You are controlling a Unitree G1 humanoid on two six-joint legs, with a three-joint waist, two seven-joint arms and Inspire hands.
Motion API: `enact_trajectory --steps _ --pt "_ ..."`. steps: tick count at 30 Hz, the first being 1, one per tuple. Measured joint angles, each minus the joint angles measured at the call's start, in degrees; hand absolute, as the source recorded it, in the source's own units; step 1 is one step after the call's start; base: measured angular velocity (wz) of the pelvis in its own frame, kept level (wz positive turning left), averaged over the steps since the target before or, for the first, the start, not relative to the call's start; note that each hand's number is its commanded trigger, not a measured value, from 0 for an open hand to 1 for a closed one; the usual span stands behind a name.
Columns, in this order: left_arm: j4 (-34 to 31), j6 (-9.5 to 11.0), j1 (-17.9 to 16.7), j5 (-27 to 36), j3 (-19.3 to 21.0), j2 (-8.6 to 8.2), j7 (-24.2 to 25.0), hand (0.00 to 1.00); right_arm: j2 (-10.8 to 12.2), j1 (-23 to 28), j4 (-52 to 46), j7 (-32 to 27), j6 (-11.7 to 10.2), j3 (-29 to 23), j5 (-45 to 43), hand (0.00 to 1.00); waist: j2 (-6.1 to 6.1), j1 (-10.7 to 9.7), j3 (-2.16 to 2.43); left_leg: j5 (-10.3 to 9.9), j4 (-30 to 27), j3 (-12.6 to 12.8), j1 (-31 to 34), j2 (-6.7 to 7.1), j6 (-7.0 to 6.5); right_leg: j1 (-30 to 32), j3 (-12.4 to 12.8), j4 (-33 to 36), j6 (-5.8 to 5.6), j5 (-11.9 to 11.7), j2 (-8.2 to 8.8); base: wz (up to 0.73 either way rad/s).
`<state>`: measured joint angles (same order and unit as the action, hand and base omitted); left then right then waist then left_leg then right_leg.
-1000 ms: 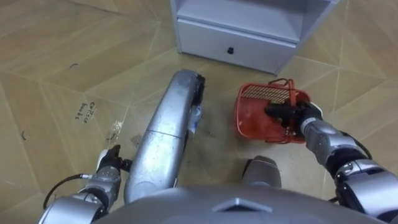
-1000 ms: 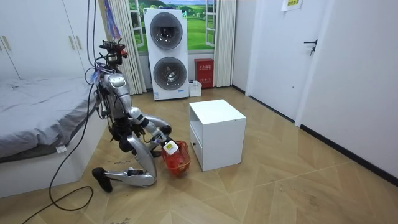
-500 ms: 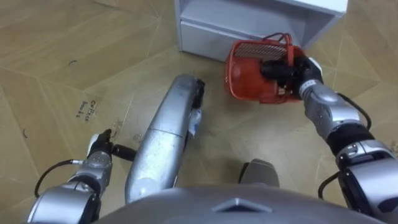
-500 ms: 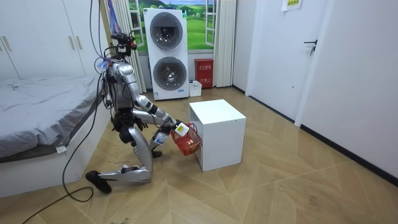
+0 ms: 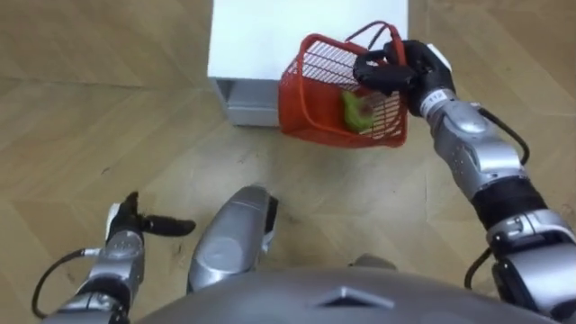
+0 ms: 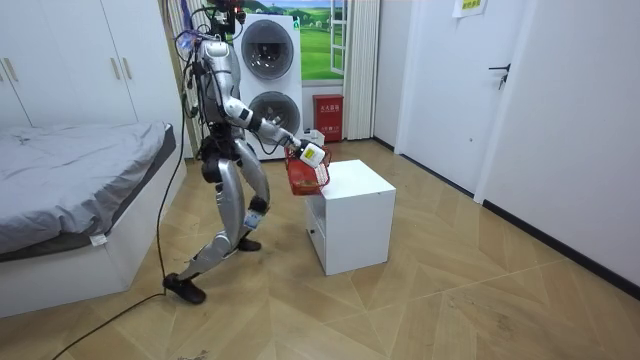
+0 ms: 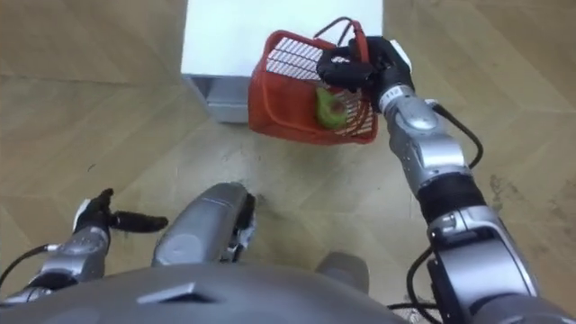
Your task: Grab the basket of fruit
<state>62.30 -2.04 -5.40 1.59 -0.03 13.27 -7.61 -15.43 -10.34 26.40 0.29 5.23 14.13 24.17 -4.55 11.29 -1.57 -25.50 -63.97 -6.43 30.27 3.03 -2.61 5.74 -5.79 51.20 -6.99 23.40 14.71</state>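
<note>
Wooden floor below; lower left, the left hand hangs spread. Upper right, the right hand curls round the handles of the fruit basket, tilted by the white cabinet; more tilt could spill its green fruit.

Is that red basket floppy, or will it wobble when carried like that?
The red basket has rigid-looking mesh, so it probably keeps its shape. Held at its top by the right hand, it hangs tilted, so it may swing. The green fruit inside could roll.
</note>
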Motion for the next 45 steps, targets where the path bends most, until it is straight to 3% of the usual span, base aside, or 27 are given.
enact_trajectory --steps 1,2,3,4,5,6,7,9,12,14,16,17,19,20,21,22,23,25,27,29,30,34,39,45 --pt "-0.8 -1.0 -0.7 -1.4 -0.1 0.30 0.9 0.00 0.2 0.9 0.0 -0.8 -0.1 -0.9 0.2 1.00 -0.14 0.1 -0.04 -0.1 -2.1 3.5 4.7 1.49 -2.18 -2.2 1.1 -0.2 -0.21 0.2 0.39 0.17" --pt "-2.2 -1.5 -0.9 -2.4 -0.3 0.02 1.0 0.00 -0.6 1.3 0.0 -0.9 -0.2 -1.6 0.5 1.00 -0.50 -0.2 0.57 0.2 2.3 5.7 6.5 2.88 -3.04 -2.7 0.9 0.5 -0.41 0.3 0.72 0.71" --pt "-5.6 -3.0 -2.0 -3.5 -1.5 -0.51 1.2 0.00 -2.5 0.7 0.1 -0.8 -1.1 -2.0 1.1 1.00 0.25 -1.2 1.23 7.2 8.8 8.4 8.5 3.57 -5.85 -3.0 -0.7 3.0 -0.93 0.6 1.00 0.61" --pt "-5.6 -4.0 -2.8 -3.6 -1.5 -0.53 1.2 0.00 -1.6 0.4 0.1 -1.2 -1.6 -1.5 1.3 1.00 -1.18 -0.1 1.29 7.0 9.1 9.7 7.3 3.97 -6.47 -3.8 -1.3 3.6 -0.98 1.4 2.38 0.32" --pt "-5.5 -4.4 -2.7 -3.6 -1.4 -0.98 1.2 0.00 -1.6 0.3 -0.4 -0.8 -1.8 -1.1 1.3 1.00 -1.10 0.4 1.28 7.0 9.7 9.4 6.7 4.02 -6.49 -3.9 -1.7 3.2 -1.00 1.9 2.38 -0.22" --pt "-5.5 -4.5 -2.9 -3.6 -1.4 -1.62 1.2 0.00 -1.6 0.4 -1.1 0.4 -3.5 -0.5 1.3 1.00 -0.55 1.6 1.07 7.4 12.2 7.7 4.9 3.97 -5.84 -3.8 -2.6 0.2 -0.65 2.1 2.35 -0.27" --pt "-5.0 -4.8 -3.4 -4.1 -1.4 -1.71 1.1 0.00 -1.5 0.9 -1.2 1.3 -4.7 0.1 1.3 1.00 -0.24 1.8 1.01 8.1 15.3 6.4 2.5 4.05 -4.68 -4.7 -3.7 -5.4 0.10 1.7 2.20 -0.20" --pt "-5.2 -5.0 -4.3 -5.7 -1.2 -1.31 0.7 0.00 -1.5 2.4 -1.7 2.4 -5.4 0.2 0.8 1.00 -0.39 1.5 0.71 9.0 18.9 5.8 -0.7 4.49 -3.85 -6.9 -5.4 -9.2 0.36 0.3 1.69 0.11" --pt "-5.7 -4.9 -5.8 -7.6 -1.0 -1.13 0.5 0.00 -1.9 3.1 -3.7 3.1 -5.4 -0.1 0.1 1.00 0.51 1.3 0.26 9.1 19.9 6.3 -1.3 3.90 -2.83 -5.8 -6.2 -7.3 1.32 -0.9 1.36 -0.04" --pt "-5.7 -4.8 -6.9 -7.6 -0.2 -0.95 0.5 0.00 -1.4 3.1 -4.2 3.6 -5.4 0.0 0.3 1.00 0.49 -0.1 0.25 8.8 20.9 5.0 -1.8 4.90 -3.13 -3.8 -5.7 -2.8 1.71 -3.5 2.07 0.24" --pt "-5.7 -4.4 -7.7 -7.6 -0.1 -0.85 0.6 0.00 -0.2 3.1 -4.2 3.7 -5.5 0.0 0.0 1.00 0.69 -2.1 0.28 8.9 23.4 4.0 -4.3 5.81 -3.25 -2.1 -4.7 2.9 2.74 -10.7 3.06 0.54" --pt "-5.9 -4.3 -7.7 -7.6 0.0 -0.83 0.6 0.00 -0.1 3.1 -4.2 3.8 -5.5 0.0 0.0 1.00 0.83 -2.3 0.27 9.1 24.2 4.1 -5.1 5.78 -3.48 -1.4 -3.9 4.2 3.02 -13.2 3.05 0.36" --pt "-6.4 -3.7 -7.8 -8.0 0.0 -0.54 0.5 0.00 0.2 3.1 -4.2 4.2 -5.5 0.0 0.0 1.00 1.65 -1.7 0.45 10.8 27.0 3.5 -8.3 5.87 -4.62 0.1 -2.2 7.0 3.47 -22.4 2.51 0.17" --pt "-6.4 -3.6 -7.7 -8.0 0.0 -0.43 0.5 0.00 0.4 3.1 -4.2 4.2 -5.5 0.0 0.0 1.00 1.84 -1.6 0.58 11.0 27.5 3.1 -9.1 5.86 -4.83 0.3 -1.8 7.3 3.21 -24.2 2.23 0.00" --pt "-6.5 -3.5 -7.5 -8.1 0.0 -0.04 0.6 0.00 0.8 3.0 -4.2 4.5 -5.5 0.1 0.1 1.00 1.94 -1.0 0.65 11.2 28.8 2.5 -10.5 5.81 -5.18 1.2 -0.6 7.6 2.93 -23.3 1.84 0.00" --pt "-6.6 -3.4 -7.0 -8.8 0.0 0.34 0.7 0.00 0.8 3.1 -4.2 4.9 -5.5 0.3 0.1 1.00 1.89 -0.8 0.65 11.7 30.2 1.8 -11.8 5.80 -5.76 2.3 -1.0 7.2 2.78 -18.8 1.52 0.05" --pt "-6.6 -3.3 -6.6 -9.0 0.0 0.46 0.7 0.00 0.9 3.1 -4.2 4.9 -5.5 0.4 0.1 1.00 1.83 -0.6 0.64 12.0 31.0 1.5 -12.5 5.79 -5.65 3.1 -1.1 6.7 2.48 -16.6 1.24 0.21" --pt "-7.2 -2.6 -5.2 -10.1 -0.1 0.35 0.7 0.00 0.8 3.1 -4.7 4.6 -5.5 0.3 -0.5 1.00 1.39 -0.4 0.89 13.0 34.3 0.8 -14.7 5.57 -5.43 5.3 -2.3 -1.9 1.75 -10.1 0.09 0.22" --pt "-8.0 -2.2 -4.9 -10.1 -0.3 0.20 0.6 0.00 0.9 3.1 -5.9 4.1 -5.1 0.4 -0.5 1.00 1.17 -0.3 0.97 13.2 35.5 -0.3 -16.2 5.29 -5.15 5.3 -3.0 -13.6 1.86 -8.0 -2.05 0.21" --pt "-8.5 -1.5 -4.9 -10.1 -0.4 -0.19 0.5 0.00 0.8 3.1 -7.6 3.6 -5.0 0.4 -0.7 1.00 0.65 0.2 1.04 13.1 37.1 -0.4 -18.0 5.26 -4.79 4.5 -3.3 -25.0 2.06 -9.9 -4.20 0.14" --pt "-8.4 -1.3 -4.9 -10.1 -0.5 -0.71 0.4 0.00 0.5 3.2 -8.4 3.4 -5.0 0.5 -0.6 1.00 1.21 0.0 1.28 12.8 37.9 -1.5 -19.5 4.85 -4.40 2.9 -3.3 -27.6 1.62 -13.0 -5.66 0.00" --pt "-7.9 -1.0 -5.7 -10.0 -0.2 -0.79 -0.9 0.00 0.3 2.9 -10.6 4.2 -5.1 0.6 -0.6 1.00 1.04 1.0 1.14 12.6 42.4 -1.1 -23.0 2.27 -3.14 -2.3 -3.7 -35.5 2.79 -15.3 -8.72 -0.13" --pt "-7.7 -1.1 -8.0 -10.1 -0.1 -0.86 -0.9 0.00 -1.1 3.2 -11.4 4.6 -5.1 1.1 0.5 1.00 1.03 0.9 0.98 12.4 45.8 -0.9 -25.6 1.22 -2.59 -4.9 -4.4 -38.8 3.02 -15.5 -9.78 -0.04" --pt "-8.5 -1.1 -8.7 -12.5 0.0 -1.30 0.1 0.00 -1.5 3.7 -11.4 4.7 -5.1 3.1 0.0 1.00 0.03 1.4 0.61 12.5 47.8 -0.7 -27.0 0.62 -2.42 -6.3 -7.1 -40.7 3.03 -15.5 -10.10 0.08"
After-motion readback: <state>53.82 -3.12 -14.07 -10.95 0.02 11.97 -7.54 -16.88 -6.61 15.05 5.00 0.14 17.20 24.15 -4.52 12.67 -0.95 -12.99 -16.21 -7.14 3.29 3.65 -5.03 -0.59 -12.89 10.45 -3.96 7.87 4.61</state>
